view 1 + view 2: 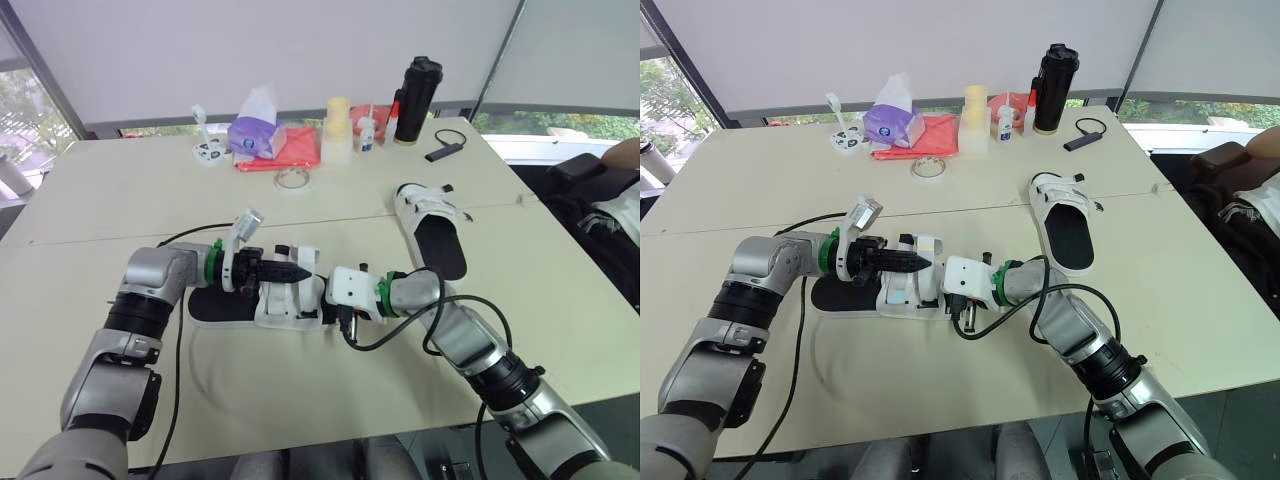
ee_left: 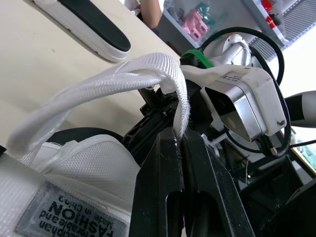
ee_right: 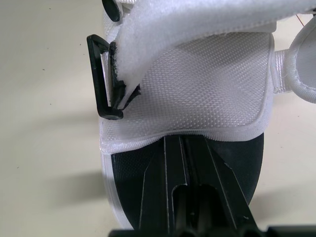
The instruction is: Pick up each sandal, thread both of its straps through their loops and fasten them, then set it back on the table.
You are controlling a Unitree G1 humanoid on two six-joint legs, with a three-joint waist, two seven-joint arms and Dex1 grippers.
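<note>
Now the left hand (image 1: 298, 272) pinches the near sandal's (image 1: 270, 308) white strap (image 2: 123, 81). The right hand (image 3: 185, 143), fingers together, braces the upper (image 3: 197, 84). Next, probably: steer the strap through the black loop (image 3: 100, 81).

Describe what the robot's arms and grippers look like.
The left arm and right arm are jointed tubes, silver-grey and black. Each wrist has a green ring and a white camera box. Black cables loop alongside. The left gripper and right gripper each have two black fingers.

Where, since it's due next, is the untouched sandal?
In the eye views, the untouched sandal lies on the table's right, between the right gripper and bottle.
</note>
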